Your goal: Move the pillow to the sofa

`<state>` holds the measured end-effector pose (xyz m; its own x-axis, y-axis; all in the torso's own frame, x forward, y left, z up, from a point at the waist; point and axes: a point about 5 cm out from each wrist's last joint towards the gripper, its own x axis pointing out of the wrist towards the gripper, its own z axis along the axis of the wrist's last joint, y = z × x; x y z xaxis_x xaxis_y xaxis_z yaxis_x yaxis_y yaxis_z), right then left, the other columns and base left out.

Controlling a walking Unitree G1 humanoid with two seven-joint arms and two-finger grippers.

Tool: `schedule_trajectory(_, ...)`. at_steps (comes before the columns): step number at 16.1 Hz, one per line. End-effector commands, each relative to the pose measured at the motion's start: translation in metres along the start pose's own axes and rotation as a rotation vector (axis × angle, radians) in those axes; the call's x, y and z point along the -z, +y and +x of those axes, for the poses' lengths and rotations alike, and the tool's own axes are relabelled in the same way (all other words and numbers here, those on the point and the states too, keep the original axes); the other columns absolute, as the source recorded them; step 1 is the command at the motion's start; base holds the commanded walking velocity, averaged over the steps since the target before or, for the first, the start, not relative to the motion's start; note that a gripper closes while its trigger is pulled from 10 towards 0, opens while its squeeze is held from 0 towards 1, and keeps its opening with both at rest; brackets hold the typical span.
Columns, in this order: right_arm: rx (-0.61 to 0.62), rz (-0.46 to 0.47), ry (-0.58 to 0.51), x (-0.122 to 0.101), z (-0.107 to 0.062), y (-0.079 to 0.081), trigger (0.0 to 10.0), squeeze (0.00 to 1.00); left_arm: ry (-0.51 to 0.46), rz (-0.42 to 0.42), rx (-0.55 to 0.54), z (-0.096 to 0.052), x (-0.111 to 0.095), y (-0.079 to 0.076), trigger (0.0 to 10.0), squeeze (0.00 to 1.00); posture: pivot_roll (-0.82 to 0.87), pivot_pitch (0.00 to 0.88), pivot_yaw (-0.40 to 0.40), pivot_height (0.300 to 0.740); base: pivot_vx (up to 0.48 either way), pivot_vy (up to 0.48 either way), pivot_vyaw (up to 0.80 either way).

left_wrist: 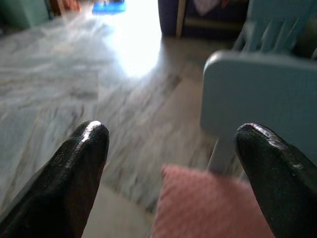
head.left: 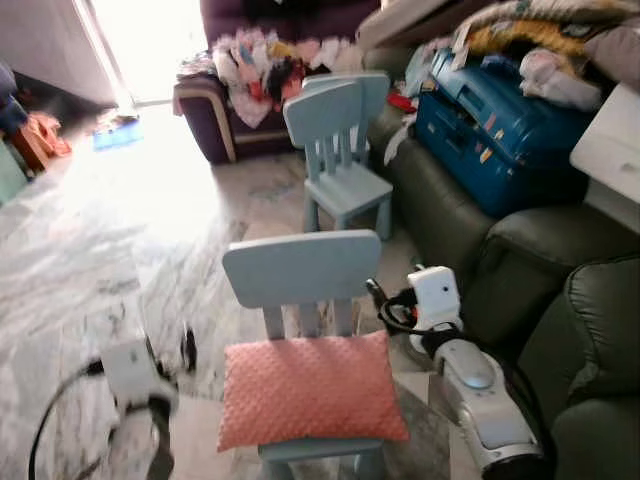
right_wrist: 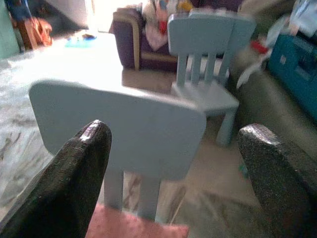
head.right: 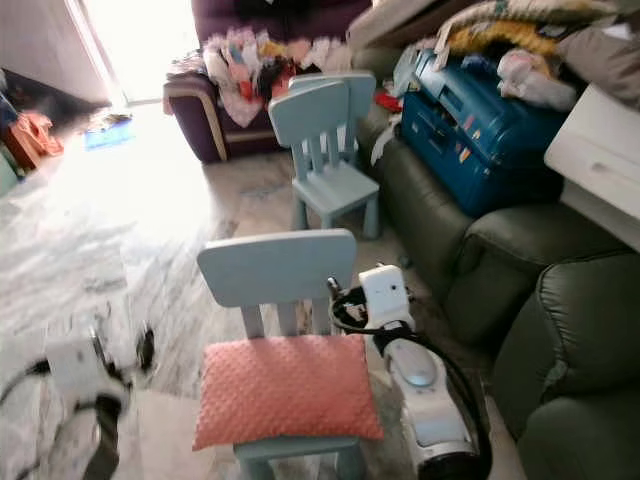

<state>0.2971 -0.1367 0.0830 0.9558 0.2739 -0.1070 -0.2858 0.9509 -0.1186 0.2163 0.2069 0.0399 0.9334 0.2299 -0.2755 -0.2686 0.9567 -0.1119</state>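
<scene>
Pillow [head.left: 312,390] on near chair [head.left: 300,270], sofa [head.left: 520,270] to its right.

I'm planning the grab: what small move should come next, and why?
Probably bring both grippers inward toward the pillow. It lies untouched on the chair, with the open left gripper and open right gripper flanking it, holding nothing.

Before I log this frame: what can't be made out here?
- Left gripper: motion-blurred in both eye views.
- Pillow: near edge cut off by the left wrist view's frame.
- Near chair: its legs are cut off by the bottom edge of the eye views.
- Green sofa: seat cushions cut off by the frame edge.
</scene>
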Motion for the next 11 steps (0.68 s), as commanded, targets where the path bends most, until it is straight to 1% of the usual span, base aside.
schedule_trajectory(1,0.001,0.031,0.015,0.002,-0.002,-0.002,10.0,0.00,0.011,0.042,0.038,-0.006,0.003,0.003,10.0,0.00,-0.13,0.016,0.072,0.740,0.000,0.000,0.00)
schedule_trajectory(2,0.001,0.031,0.015,0.002,-0.002,-0.002,10.0,0.00,0.011,0.042,0.038,-0.006,0.003,0.003,10.0,0.00,-0.13,0.016,0.072,0.740,0.000,0.000,0.00)
schedule_trajectory(3,-0.003,0.062,0.048,0.009,-0.003,-0.004,10.0,0.00,0.062,0.050,0.079,-0.018,0.016,0.005,10.0,0.00,-0.13,0.015,0.073,0.740,0.000,0.000,0.00)
schedule_trajectory(4,-0.006,0.061,0.053,0.011,-0.005,-0.004,10.0,0.00,0.079,0.057,0.089,-0.023,0.021,0.007,10.0,0.00,-0.13,0.014,0.073,0.740,0.000,0.000,0.00)
schedule_trajectory(7,-0.015,0.059,0.057,0.013,-0.008,-0.004,10.0,0.00,0.102,0.053,0.103,-0.028,0.024,0.012,10.0,0.00,-0.12,0.015,0.072,0.740,0.000,0.000,0.00)
schedule_trajectory(9,-0.027,0.057,0.058,0.012,-0.011,-0.004,10.0,0.00,0.121,0.070,0.146,-0.029,0.025,0.010,10.0,0.00,-0.12,0.019,0.072,0.740,0.000,0.000,0.00)
schedule_trajectory(10,-0.031,0.059,0.058,0.012,-0.012,-0.004,10.0,0.00,0.124,0.091,0.180,-0.030,0.026,0.007,10.0,0.00,-0.13,0.022,0.072,0.740,0.000,0.000,0.00)
schedule_trajectory(11,-0.031,0.061,0.060,0.012,-0.012,-0.005,10.0,0.00,0.119,0.103,0.191,-0.030,0.025,0.005,10.0,0.00,-0.13,0.024,0.073,0.740,0.000,0.000,0.00)
